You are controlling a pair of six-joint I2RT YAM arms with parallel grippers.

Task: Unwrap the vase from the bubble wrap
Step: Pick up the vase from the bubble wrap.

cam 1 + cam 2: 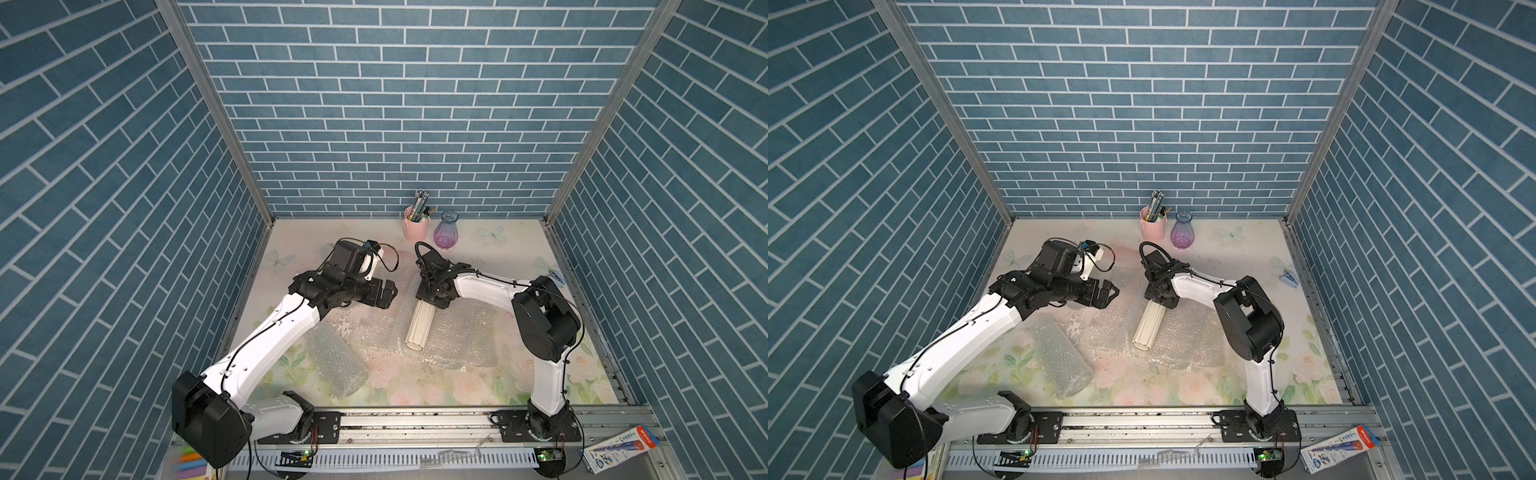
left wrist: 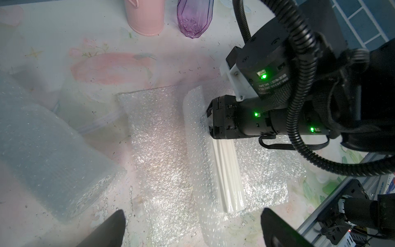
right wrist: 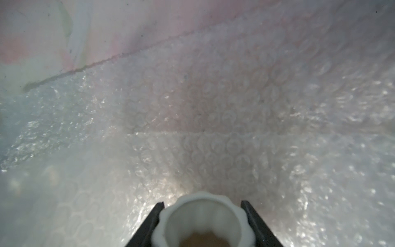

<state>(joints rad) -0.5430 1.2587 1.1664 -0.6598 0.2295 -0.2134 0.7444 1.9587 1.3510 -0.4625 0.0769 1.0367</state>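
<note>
The white fluted ceramic vase (image 1: 419, 328) is found lying bare on the flattened clear bubble wrap sheet (image 1: 469, 338). Its long axis is run from the right gripper (image 3: 203, 205), which is pinched on its far rim, toward the base rail (image 1: 415, 419). The left gripper (image 2: 192, 228) is held spread wide and empty on the side where a flap of wrap (image 2: 193, 128) is curled against the vase, so it is judged nearer that flap. Only an upside-down motor label (image 2: 271, 85), seemingly "DM-J4310", can be read; the blue-and-red carton's (image 1: 619, 451) print cannot.
</note>
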